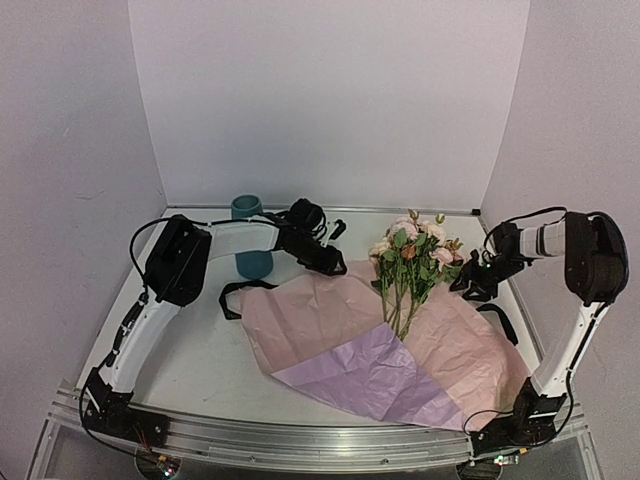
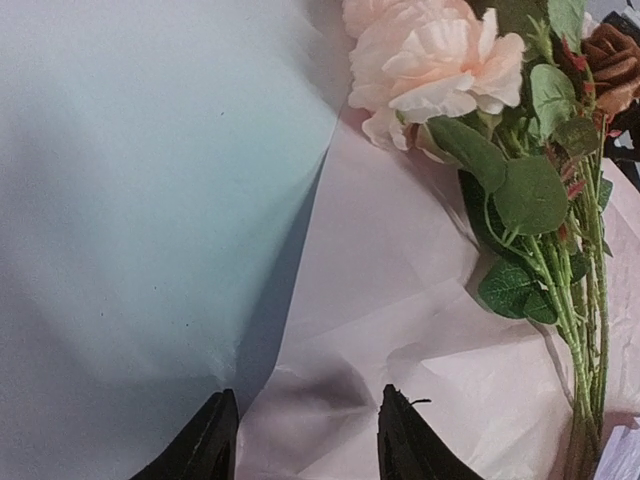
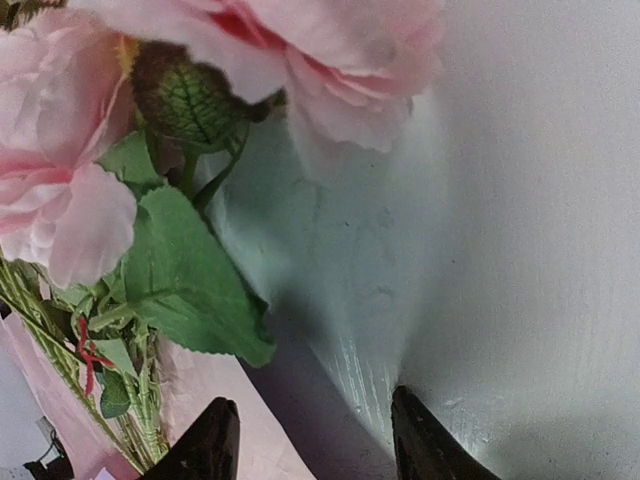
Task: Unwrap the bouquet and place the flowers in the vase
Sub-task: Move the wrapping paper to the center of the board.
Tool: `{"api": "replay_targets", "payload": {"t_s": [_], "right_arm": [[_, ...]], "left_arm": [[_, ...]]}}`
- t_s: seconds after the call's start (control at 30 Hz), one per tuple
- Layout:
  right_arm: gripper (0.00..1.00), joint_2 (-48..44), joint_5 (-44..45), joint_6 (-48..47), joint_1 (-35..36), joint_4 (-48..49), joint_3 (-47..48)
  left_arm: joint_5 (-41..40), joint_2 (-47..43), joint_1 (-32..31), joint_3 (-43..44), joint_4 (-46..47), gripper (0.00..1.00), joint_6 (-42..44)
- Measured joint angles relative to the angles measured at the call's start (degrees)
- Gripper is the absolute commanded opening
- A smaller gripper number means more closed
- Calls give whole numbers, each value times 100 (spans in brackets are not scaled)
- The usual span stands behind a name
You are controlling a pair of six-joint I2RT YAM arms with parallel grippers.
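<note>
Fingers (image 2: 205, 445) of the left gripper (image 2: 305, 440) stand apart and released, with nothing between them; its wrist view shows only pink paper (image 1: 380, 370) below the tips. The right gripper (image 3: 315, 445) is likewise parted and empty, its fingers (image 3: 420, 440) poised over bare table (image 1: 200, 370) with a pink bloom and leaves close at ten o'clock in its own view.

Seen from above, the paper lies opened out flat across the table, and the flowers (image 1: 410, 262) rest loose on it, blooms toward twelve o'clock and stems running down toward six. A black ribbon (image 1: 232, 296) trails off the paper's edge at nine o'clock, so the unwrapping looks done. The left gripper sits at nine o'clock of the blooms and the right at three o'clock, flanking the bunch, which reads as a set-up for gathering it from both sides.

The vase (image 1: 255, 265) stands upright at about ten o'clock on the table, just off the paper and partly behind the left arm, well apart from the flowers. That placement keeps it clear of the spread sheet but means the stems must travel across the left arm's side. The thin stems run together toward their lower ends, so a pinch low on them could probably catch them all at once.
</note>
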Motion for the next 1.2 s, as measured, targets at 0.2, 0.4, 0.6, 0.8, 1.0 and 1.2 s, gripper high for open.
{"api": "replay_targets", "payload": {"t_s": [0.2,0.4,0.6,0.8,1.0,1.2], "right_arm": [[33,108,-198,-66,0,44,3],[21,179,-293,-67,0,51,33],[0,270,-271,-60,0,50,69],[0,321,-250,-53,0,41,119],[0,399,-201,-31,0,18,247],[0,600,-183,12,0,9,541]], "left_arm": [[57,61,20,1,2,30,-103],[18,61,33,1,0,17,-134],[-106,61,48,1,0,1,-174],[-197,61,71,1,0,0,-204],[-319,61,87,1,-1,0,-204],[-398,78,133,7,-1,0,-223]]}}
